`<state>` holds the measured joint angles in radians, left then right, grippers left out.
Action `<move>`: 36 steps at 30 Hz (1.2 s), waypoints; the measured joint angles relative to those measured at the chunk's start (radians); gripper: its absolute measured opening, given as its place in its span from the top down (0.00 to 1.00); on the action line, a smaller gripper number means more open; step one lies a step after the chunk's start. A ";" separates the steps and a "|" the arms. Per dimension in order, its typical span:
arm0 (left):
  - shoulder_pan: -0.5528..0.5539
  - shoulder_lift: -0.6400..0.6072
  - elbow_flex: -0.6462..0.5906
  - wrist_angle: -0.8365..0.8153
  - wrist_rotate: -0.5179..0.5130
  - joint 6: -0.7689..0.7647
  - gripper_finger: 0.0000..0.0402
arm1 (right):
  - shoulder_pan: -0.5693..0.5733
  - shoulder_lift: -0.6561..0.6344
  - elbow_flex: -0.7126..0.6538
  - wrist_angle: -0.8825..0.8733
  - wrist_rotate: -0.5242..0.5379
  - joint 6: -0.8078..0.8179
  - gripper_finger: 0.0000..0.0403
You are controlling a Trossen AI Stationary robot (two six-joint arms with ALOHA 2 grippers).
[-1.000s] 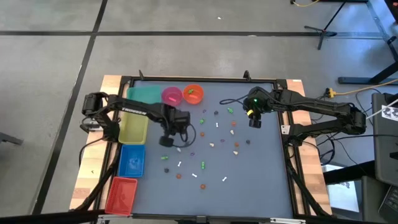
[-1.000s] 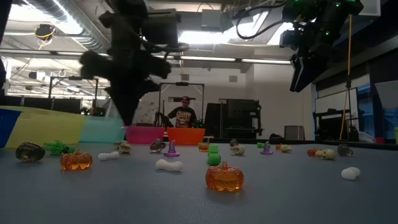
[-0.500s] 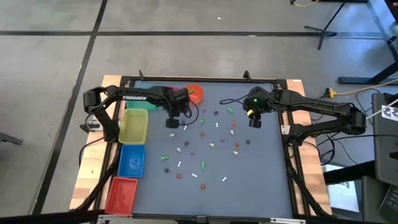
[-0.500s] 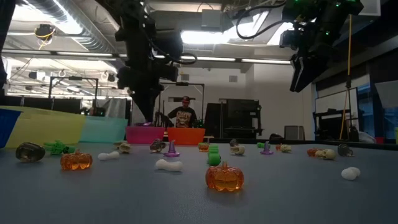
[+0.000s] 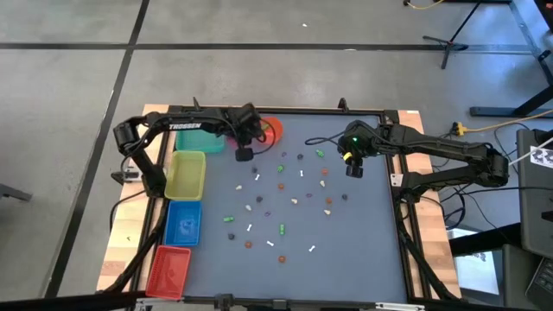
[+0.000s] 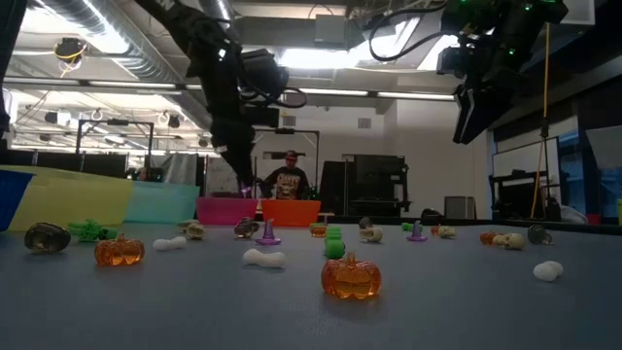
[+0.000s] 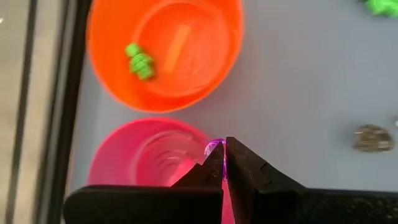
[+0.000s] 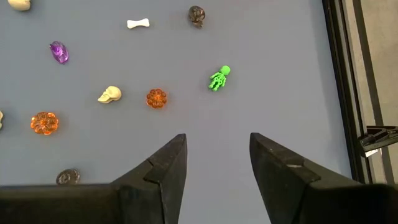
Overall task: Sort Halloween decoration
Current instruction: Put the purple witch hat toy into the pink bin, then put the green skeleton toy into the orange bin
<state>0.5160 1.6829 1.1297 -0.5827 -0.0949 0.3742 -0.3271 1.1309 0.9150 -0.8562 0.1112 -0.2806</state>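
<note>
The left claw point(image 7: 224, 163) is pinched shut on a tiny purple trinket point(image 7: 216, 147), hovering at the pink bowl's point(image 7: 134, 158) rim. Best shift it over the bowl's middle before letting go. Beyond it sits the orange bowl point(image 7: 112, 74); the right claw point(image 8: 214, 155) waits, agape and empty.

White lettering reading "TROSSEN" is showing along the dark upper link of the left arm point(image 5: 184, 127) in the high view. No other text, number or sign is coming through legibly in any view.
</note>
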 joint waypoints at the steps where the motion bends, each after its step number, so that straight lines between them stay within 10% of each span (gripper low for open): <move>1: 0.006 0.000 0.000 -0.001 -0.013 0.000 1.00 | 0.000 0.000 0.000 0.000 0.000 0.000 0.57; 23: 0.049 0.000 0.000 -0.001 -0.080 -0.006 0.99 | 0.000 0.000 0.000 0.000 0.000 0.000 0.57; 36: 0.049 0.000 0.000 0.001 -0.157 -0.013 0.70 | 0.000 0.000 0.000 0.001 0.000 0.000 0.57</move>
<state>0.5648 1.6829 1.1297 -0.5819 -0.2521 0.3608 -0.3271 1.1309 0.9150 -0.8556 0.1112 -0.2806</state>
